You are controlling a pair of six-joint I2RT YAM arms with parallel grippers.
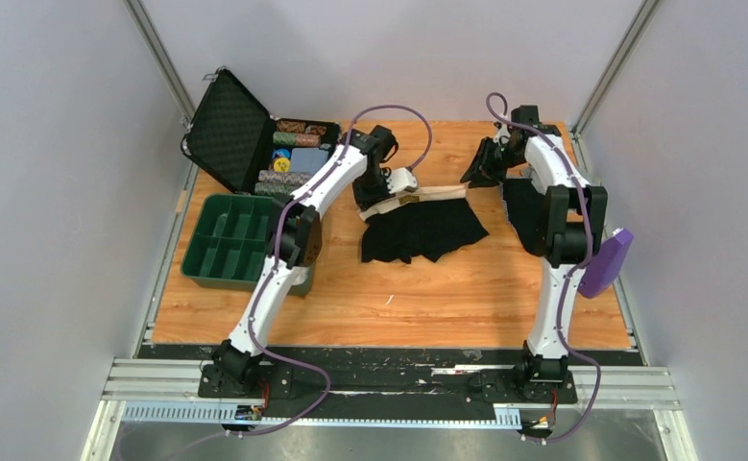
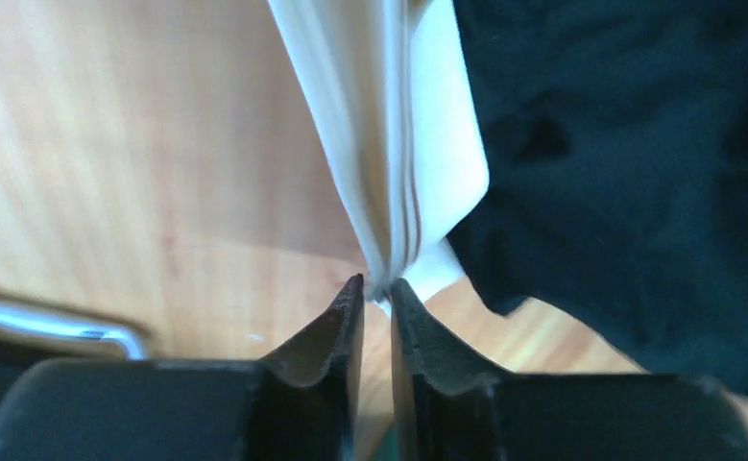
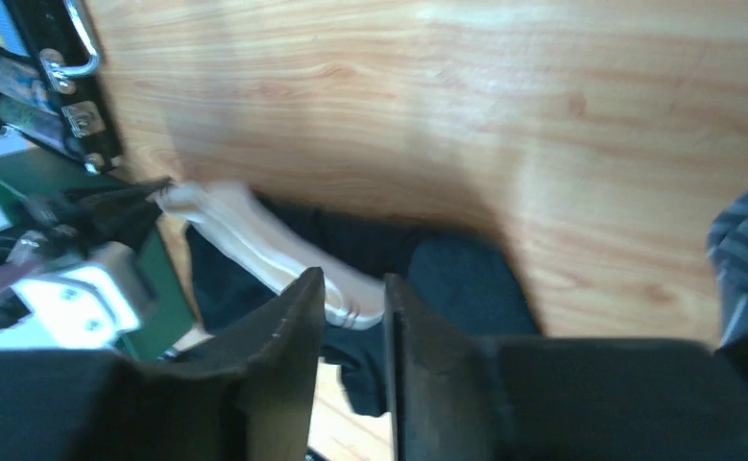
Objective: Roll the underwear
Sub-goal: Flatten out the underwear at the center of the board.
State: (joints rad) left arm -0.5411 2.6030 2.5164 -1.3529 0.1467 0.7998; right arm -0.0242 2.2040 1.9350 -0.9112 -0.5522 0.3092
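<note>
The black underwear (image 1: 422,230) lies on the wooden table, its white waistband (image 1: 418,198) along the far edge. My left gripper (image 1: 396,182) is shut on the waistband's left end; in the left wrist view the white band (image 2: 379,144) runs up from my pinched fingertips (image 2: 377,288), with black cloth (image 2: 619,144) to the right. My right gripper (image 1: 475,175) hovers at the waistband's right end. In the right wrist view its jaws (image 3: 350,288) stand a little apart, and the waistband end (image 3: 245,226) and black cloth (image 3: 456,274) show beyond the gap, not pinched.
An open black case (image 1: 245,139) with poker chips stands at the back left. A green divided tray (image 1: 230,240) sits in front of it. A dark striped garment (image 1: 521,206) and a purple object (image 1: 608,259) lie by the right arm.
</note>
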